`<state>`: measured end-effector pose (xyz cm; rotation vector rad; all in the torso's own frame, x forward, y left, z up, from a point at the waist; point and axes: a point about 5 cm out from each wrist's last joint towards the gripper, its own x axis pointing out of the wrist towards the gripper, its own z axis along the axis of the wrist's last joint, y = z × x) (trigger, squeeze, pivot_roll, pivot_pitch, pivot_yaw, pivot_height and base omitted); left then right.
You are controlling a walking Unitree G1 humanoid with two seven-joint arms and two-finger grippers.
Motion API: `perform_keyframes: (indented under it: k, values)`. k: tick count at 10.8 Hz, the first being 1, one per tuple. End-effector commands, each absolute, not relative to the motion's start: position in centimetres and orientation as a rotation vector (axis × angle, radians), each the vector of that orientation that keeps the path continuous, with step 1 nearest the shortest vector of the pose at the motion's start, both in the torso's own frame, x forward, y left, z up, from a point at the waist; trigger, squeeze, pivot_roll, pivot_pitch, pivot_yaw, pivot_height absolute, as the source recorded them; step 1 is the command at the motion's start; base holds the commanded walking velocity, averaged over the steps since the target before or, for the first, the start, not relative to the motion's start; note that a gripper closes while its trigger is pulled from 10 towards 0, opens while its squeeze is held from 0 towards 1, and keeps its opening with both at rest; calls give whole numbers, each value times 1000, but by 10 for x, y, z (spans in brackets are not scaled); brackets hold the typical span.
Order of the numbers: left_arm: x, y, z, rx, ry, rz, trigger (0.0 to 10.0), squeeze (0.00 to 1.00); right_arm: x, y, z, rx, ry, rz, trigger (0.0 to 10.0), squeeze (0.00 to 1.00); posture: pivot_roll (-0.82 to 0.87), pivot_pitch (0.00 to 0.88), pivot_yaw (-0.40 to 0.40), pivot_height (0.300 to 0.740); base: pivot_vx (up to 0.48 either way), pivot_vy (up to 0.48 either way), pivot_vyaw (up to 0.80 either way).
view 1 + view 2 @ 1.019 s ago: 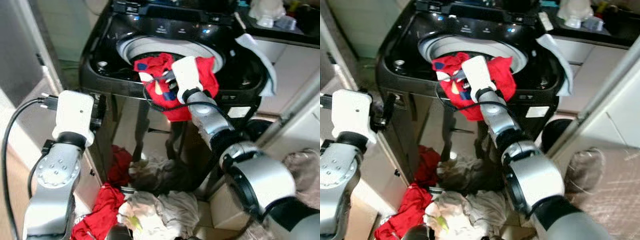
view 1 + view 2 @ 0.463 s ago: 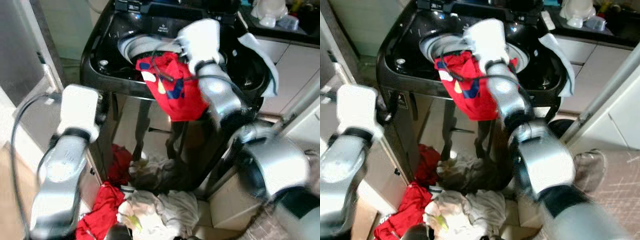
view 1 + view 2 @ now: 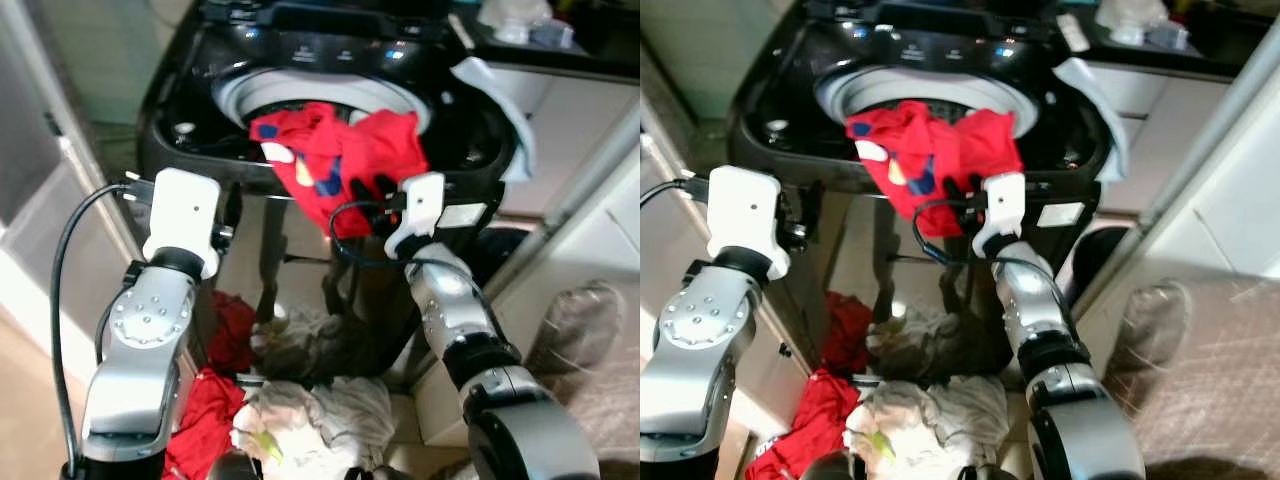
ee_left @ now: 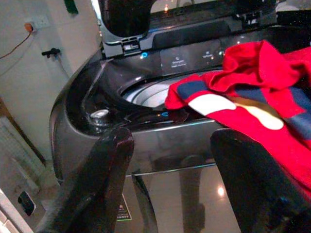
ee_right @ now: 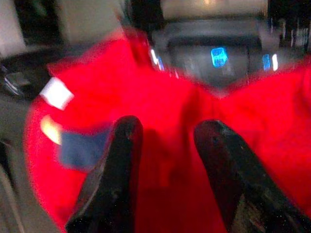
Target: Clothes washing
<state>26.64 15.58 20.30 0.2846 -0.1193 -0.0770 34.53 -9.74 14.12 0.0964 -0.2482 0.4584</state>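
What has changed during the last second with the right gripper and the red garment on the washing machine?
The right gripper has let go of the red garment and drawn back from over the drum to the front of the washing machine, fingers open. The garment now lies draped over the front rim, part hanging down outside. The left gripper stayed open beside the machine, and the laundry pile on the floor is unchanged.

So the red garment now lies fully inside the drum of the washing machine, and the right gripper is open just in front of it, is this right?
Not fully inside. The red garment is draped over the front rim of the washing machine, part of it hanging down the outside, as the left eye view shows. The rest holds: the right gripper is open just in front of it.
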Motion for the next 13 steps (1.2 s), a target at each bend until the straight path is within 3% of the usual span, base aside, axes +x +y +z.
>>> perform_keyframes:
  k: [1, 2, 6, 13]
  values:
    - [267, 158, 205, 292, -127, -81, 10000, 0, 326, -99, 131, 107, -223, 478, 10000, 0, 151, 61, -43, 740, 0, 0, 0]
    - [265, 160, 205, 296, -125, -78, 10000, 0, 316, -100, 116, 119, -157, 484, 10000, 0, 156, 63, -42, 740, 0, 0, 0]
    - [263, 168, 209, 326, -130, -55, 10000, 0, 319, -108, 51, 95, 175, 360, 10000, 0, 194, 54, -37, 740, 0, 0, 0]
    - [256, 171, 213, 335, -128, -41, 10000, 0, 350, -75, 74, 61, 227, 367, 10000, 0, 268, 96, -28, 740, 0, 0, 0]
